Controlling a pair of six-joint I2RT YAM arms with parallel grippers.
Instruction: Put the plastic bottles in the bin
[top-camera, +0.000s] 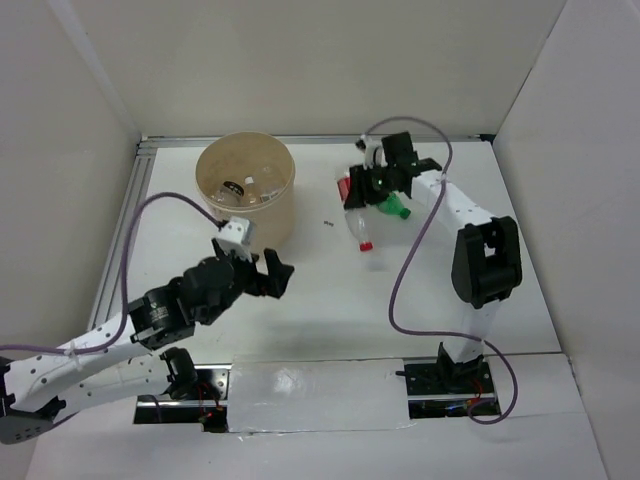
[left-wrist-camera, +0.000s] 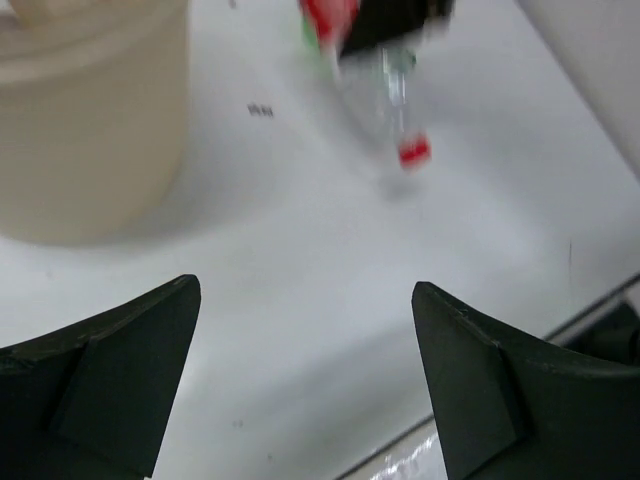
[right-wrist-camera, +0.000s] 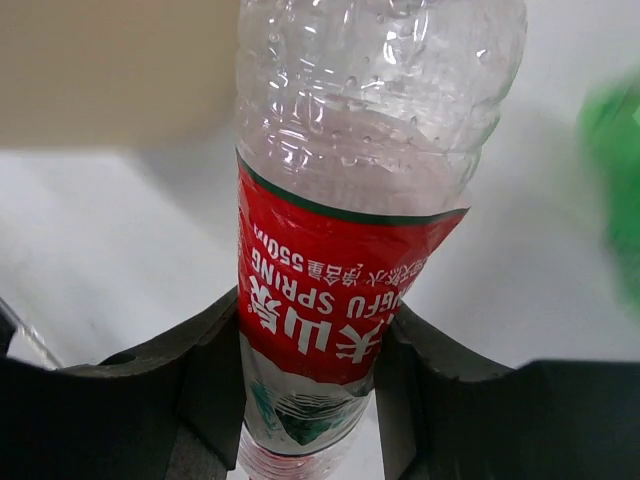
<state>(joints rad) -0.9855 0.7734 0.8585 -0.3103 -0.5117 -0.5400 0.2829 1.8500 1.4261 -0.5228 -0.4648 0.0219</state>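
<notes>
The tan round bin (top-camera: 272, 222) stands at the back left, and something small lies on its floor. My left gripper (top-camera: 252, 262) hovers just in front of the bin, jaws wide open and empty (left-wrist-camera: 305, 290). At the back right my right gripper (top-camera: 375, 185) is shut on a clear bottle with a red label (right-wrist-camera: 340, 250), its fingers (right-wrist-camera: 210, 370) pressing both sides of the label. A green bottle (top-camera: 397, 208) lies right beside it. The clear bottle's red cap (top-camera: 362, 232) hangs over the table just in front.
White walls enclose the table on the left, back and right. A purple cable (top-camera: 405, 270) loops from the right arm over the table. A small dark mark (top-camera: 327, 223) sits between the bin and the bottles.
</notes>
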